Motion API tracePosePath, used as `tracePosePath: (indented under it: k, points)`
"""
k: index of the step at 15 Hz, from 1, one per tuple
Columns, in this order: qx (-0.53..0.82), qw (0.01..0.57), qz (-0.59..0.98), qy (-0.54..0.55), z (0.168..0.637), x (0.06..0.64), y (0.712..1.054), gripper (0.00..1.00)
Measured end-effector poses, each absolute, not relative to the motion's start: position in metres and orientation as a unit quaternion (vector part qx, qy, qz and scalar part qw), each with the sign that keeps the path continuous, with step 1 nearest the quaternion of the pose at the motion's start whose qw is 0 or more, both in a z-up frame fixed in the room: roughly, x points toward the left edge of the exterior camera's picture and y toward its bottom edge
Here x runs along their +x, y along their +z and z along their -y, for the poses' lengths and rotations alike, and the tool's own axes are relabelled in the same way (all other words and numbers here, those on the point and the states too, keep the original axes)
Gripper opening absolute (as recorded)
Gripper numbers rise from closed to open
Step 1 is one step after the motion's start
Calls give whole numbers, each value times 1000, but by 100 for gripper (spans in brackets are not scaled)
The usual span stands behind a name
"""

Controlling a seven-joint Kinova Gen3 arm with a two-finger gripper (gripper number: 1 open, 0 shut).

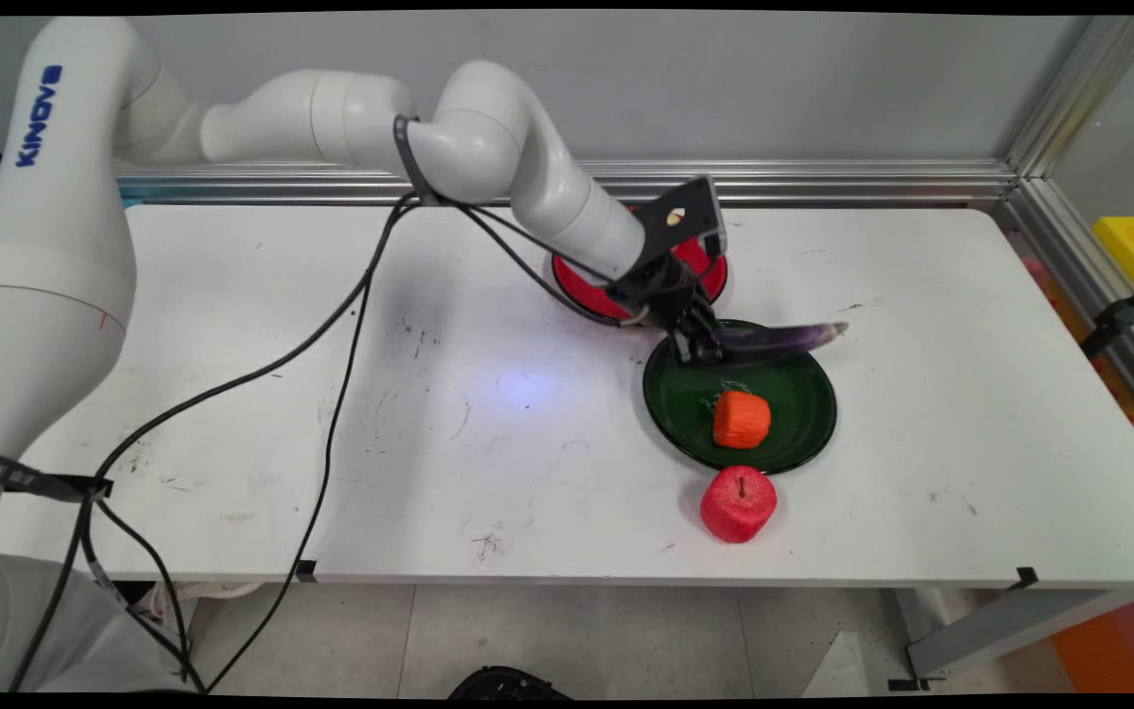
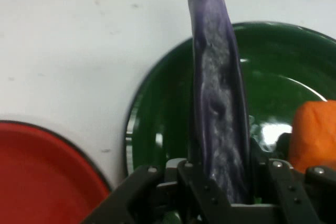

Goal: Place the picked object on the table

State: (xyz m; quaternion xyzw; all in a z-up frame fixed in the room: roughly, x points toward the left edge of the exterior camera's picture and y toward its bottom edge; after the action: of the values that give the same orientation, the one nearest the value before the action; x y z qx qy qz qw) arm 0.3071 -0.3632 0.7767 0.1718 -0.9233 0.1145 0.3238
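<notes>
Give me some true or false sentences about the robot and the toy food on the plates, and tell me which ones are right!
1. The black two-finger gripper is shut on the long purple toy eggplant. True.
2. The orange toy carrot chunk lies on the round red plate. False: it lies on the round dark green plate.
3. The red toy apple stands on the white table, beside the green plate's near rim. True.
4. The eggplant lies wholly inside the green plate. False: its tip sticks out past the rim.
5. The red plate is nearer the wall than the green plate. True.
</notes>
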Motion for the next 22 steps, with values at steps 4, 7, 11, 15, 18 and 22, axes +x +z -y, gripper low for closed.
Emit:
tracePosePath:
  k: [4,7,11,15,18,22]
  points:
    - [184,323,919,131,376,326,796,0]
    - [188,318,919,140,383,341,804,0]
    - [193,310,921,137,382,358,813,0]
    - [187,293,929,127,363,387,823,0]
    - [181,276,937,116,345,411,826,0]
    - [174,250,947,100,318,446,823,0]
